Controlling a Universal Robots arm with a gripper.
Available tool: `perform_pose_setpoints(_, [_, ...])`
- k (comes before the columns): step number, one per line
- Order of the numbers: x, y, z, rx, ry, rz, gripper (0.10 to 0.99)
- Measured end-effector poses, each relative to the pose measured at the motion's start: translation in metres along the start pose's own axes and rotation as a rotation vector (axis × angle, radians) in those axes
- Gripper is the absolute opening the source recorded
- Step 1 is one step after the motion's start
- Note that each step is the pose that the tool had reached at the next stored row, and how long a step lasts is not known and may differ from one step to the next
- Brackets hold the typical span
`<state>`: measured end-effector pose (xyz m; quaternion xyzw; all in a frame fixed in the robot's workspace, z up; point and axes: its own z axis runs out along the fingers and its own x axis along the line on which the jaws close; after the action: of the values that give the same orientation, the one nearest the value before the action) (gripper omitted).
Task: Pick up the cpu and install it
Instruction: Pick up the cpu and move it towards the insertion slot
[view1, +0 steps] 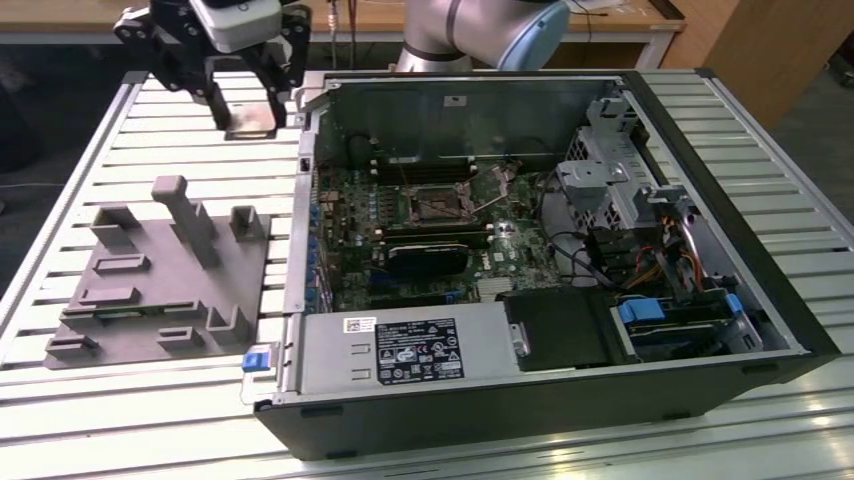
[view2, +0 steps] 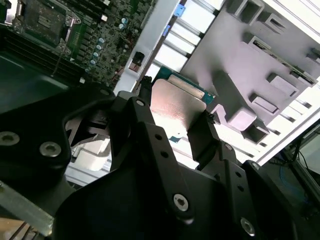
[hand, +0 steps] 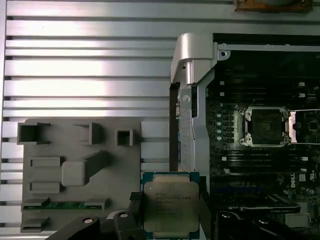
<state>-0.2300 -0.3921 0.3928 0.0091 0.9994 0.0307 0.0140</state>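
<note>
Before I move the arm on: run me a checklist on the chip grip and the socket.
1. Chip gripped by the pincer: ok, fingers on two opposite edges.
2. Chip clear of the grey holder block: ok, it hangs above the slatted table.
3. Socket empty: ok.
4. Socket lid swung open: ok.
5. Chip's corner mark lined up with the socket: cannot tell.
</note>
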Motion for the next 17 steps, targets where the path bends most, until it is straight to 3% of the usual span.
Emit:
perform_pose_setpoints(11, [-0.0315, 0.0056, 0.0029, 0.0, -0.0001, 0.0, 0.537])
perform_pose_setpoints(17, [-0.0442, 0.0077, 0.004, 0.0, 0.0, 0.0, 0.537])
